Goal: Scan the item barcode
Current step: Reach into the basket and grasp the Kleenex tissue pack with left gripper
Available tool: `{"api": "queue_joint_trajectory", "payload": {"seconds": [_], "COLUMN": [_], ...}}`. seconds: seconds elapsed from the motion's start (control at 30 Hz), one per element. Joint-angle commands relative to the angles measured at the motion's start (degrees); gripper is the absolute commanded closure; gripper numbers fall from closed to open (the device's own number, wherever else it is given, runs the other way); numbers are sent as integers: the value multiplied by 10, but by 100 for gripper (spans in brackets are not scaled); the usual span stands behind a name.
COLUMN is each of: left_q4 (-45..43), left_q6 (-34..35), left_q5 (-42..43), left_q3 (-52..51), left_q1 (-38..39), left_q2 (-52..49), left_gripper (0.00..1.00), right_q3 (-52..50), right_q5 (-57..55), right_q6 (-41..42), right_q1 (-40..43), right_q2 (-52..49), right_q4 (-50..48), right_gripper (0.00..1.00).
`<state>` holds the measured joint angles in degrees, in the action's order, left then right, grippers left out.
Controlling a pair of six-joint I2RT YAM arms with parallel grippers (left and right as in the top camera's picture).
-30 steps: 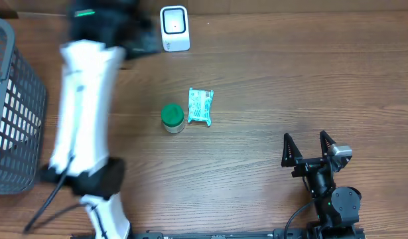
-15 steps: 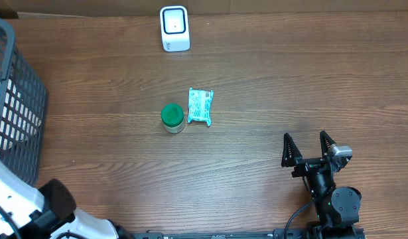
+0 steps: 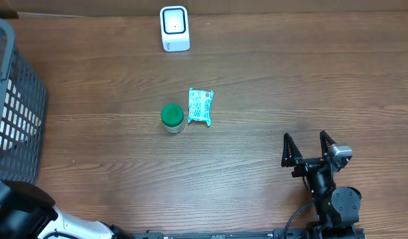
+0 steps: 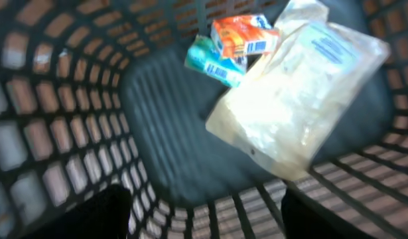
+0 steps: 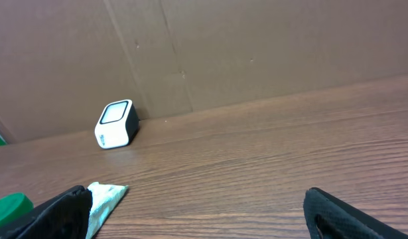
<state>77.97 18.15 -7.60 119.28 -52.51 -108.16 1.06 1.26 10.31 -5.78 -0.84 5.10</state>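
My L fingers (image 4: 104,216) spread, empty, over basket (image 4: 51,99) w/ orange box (image 4: 245,34), teal pack (image 4: 213,61) & clear bag (image 4: 303,93); R fingers (image 3: 287,150) wide, empty, above table (image 3: 270,86); mint pouch (image 3: 200,107) just beside green-lid jar (image 3: 172,117) mid-table, scanner (image 3: 174,28) at far edge

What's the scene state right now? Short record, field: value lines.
scanner: white scanner, upright at far edge of table
unscanned items: green-lidded jar beside teal packet, mid-table
basket: grey basket holds orange box, teal carton, clear bag
left gripper: open, empty, over the basket
right gripper: open, empty, away from both items
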Motion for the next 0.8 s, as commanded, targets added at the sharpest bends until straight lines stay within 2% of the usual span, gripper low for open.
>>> {"api": "queue_joint_trajectory", "payload": {"seconds": [0.0, 0.27, 0.37, 0.5, 0.77], "left_q4": [-57, -283, -336, -363, -377], "left_q6": [-82, -171, -185, -210, -212], "left_q5": [-18, -18, -18, -21, -71], "left_q3": [-62, -195, -213, -213, -213], "left_q1": [0, 1, 3, 13, 21], "left_q2": [-3, -4, -14, -45, -127], "left_gripper": [25, 30, 29, 30, 33], "right_q3": [-6, -6, -6, -6, -6], "right_q5": [1, 1, 1, 1, 1], "right_q6": [1, 1, 1, 1, 1], "right_q1": [-4, -4, -4, -4, -4], "right_q2": [5, 5, 5, 5, 5], "right_q4": [-3, -3, -3, -3, -3], "right_gripper": [0, 0, 0, 0, 0]}}
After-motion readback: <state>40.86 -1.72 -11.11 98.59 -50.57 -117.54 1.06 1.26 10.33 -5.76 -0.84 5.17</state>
